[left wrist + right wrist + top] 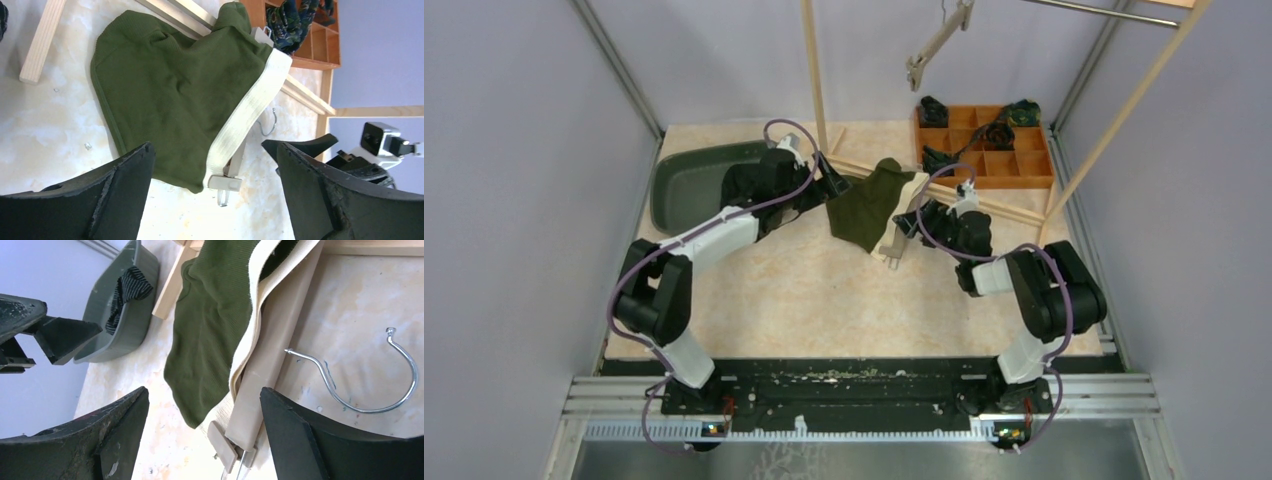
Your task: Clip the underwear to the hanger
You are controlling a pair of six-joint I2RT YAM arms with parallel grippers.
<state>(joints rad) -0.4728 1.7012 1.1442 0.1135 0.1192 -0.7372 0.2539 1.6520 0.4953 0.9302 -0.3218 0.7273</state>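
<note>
The green underwear [170,95] lies flat on the desk [804,300], far from the arm bases, between the two arms; its white band [252,102] lies along the bar of the pale hanger [280,355], which lies on the desk too; the wire hook [370,385] sticks out to the side. The left tool [214,150] is wide open and holds nothing; it hangs just over the underwear; the right tool [202,392] is open too and holds nothing, just above the near end of the hanger. A small clip [225,183] sits at that end, right at the corner of the band; I cannot tell if it bites the cloth yet. The underwear looks soft, light and floppy, so I think it will fold and sag when lifted; the white band looks thicker and is likely the best place to take hold, close by a clip. The hanger looks stiff and light; it may slide when pushed, so one tool may need to pin it down.
</note>
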